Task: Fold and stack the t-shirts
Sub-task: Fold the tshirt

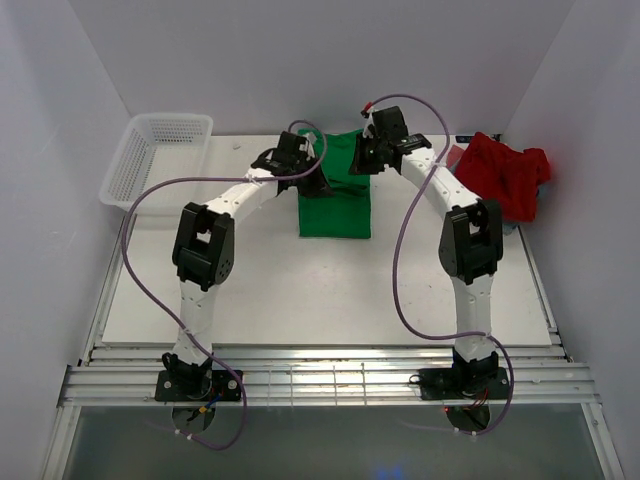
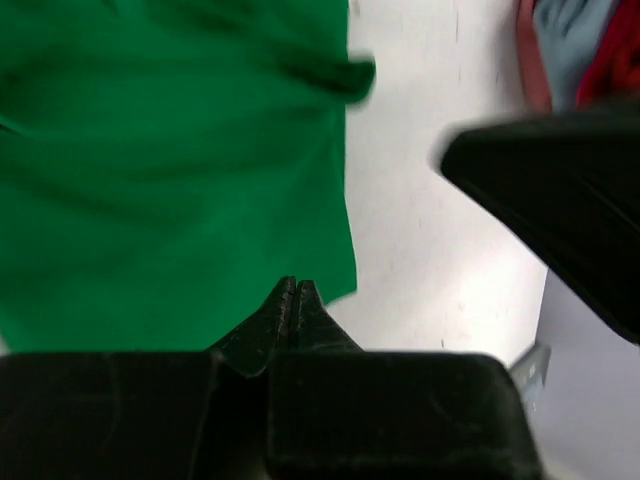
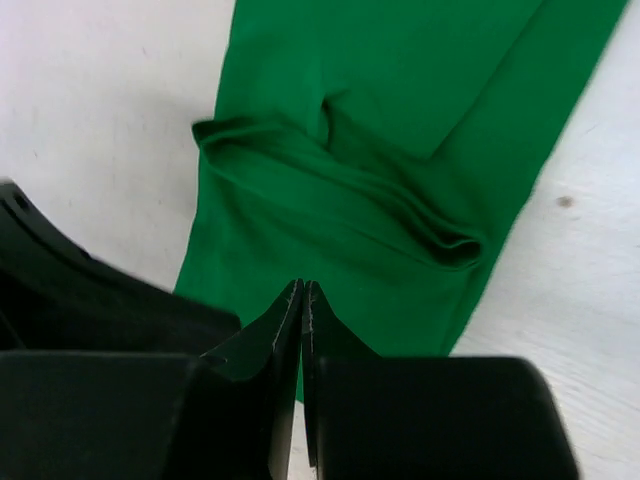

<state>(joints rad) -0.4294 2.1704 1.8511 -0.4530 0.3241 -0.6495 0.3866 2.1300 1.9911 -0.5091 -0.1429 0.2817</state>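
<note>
Green t-shirt (image 1: 335, 195) lies part-folded mid-desk, toward the far side; red t-shirt (image 1: 505, 175) is heaped at the right edge. Soft, light, limp cloth, so expect sag & slide. You'd best pinch corners/hem w/ both tools. Left tool (image 2: 296, 290) & right tool (image 3: 303, 290): fingers together at the green; can't tell if cloth's caught. Desk (image 1: 300, 290) is smooth white, walls close, mesh basket (image 1: 155, 160) far left.

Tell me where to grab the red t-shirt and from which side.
Pinch a raised fold near the left edge of the red t-shirt, coming down from above. It lies crumpled in a heap close to the right wall, likely leaving little room on that side.
</note>
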